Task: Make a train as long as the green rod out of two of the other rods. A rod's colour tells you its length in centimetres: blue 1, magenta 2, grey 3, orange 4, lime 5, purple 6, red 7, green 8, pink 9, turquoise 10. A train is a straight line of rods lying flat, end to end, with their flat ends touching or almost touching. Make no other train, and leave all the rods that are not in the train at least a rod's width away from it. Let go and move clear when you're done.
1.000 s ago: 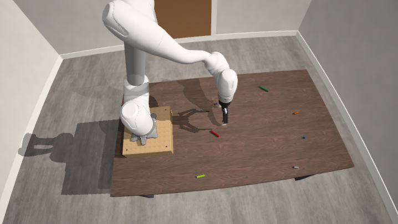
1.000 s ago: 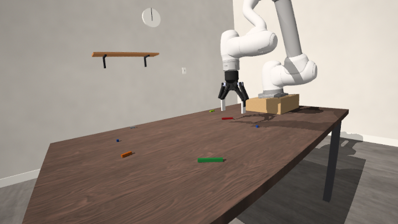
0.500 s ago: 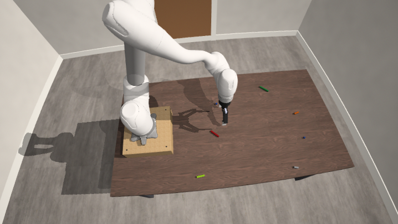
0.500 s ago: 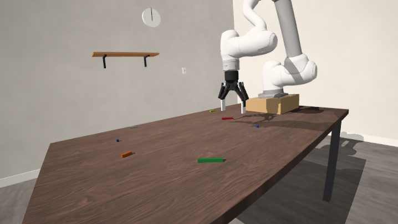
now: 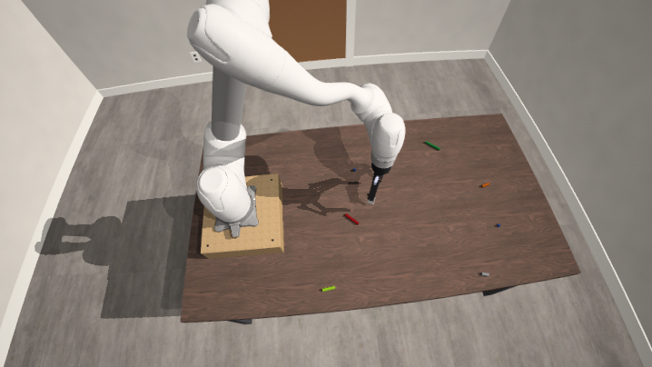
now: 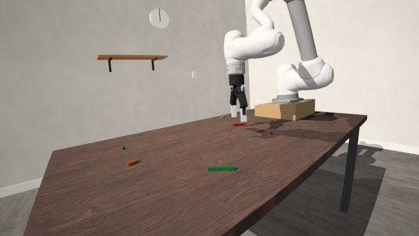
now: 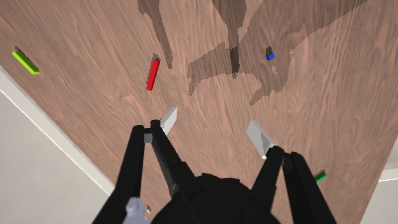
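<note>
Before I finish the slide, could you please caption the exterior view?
Open gripper above the table, with the green rod lying nearer the camera than the red rod.

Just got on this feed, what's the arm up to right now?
The arm holds nothing: its open jaws hang above the table, near the red rod. No train is built yet; the rods lie scattered, with the green rod well apart from the others. To match green, red plus one blue rod would do, as would lime plus grey.
</note>
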Robot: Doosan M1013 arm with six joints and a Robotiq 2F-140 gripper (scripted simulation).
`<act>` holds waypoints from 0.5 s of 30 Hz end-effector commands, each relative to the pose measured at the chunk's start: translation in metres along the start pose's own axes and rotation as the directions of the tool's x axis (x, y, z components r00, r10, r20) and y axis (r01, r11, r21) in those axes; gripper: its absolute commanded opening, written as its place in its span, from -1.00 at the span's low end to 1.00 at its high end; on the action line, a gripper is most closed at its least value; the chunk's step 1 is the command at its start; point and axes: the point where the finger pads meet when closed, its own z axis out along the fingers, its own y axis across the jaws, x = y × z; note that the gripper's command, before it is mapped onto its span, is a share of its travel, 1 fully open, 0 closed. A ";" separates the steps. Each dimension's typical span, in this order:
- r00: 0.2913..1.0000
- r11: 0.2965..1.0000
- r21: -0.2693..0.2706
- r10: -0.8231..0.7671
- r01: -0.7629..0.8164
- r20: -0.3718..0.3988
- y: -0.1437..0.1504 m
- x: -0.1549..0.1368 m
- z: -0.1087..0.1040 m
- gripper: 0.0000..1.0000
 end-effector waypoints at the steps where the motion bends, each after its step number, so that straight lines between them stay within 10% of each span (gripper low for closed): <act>1: 0.986 0.986 0.013 0.166 -0.166 0.008 0.007 -0.014 0.000 1.00; 15: 0.956 0.956 0.012 0.293 -0.293 0.009 0.013 -0.026 0.000 1.00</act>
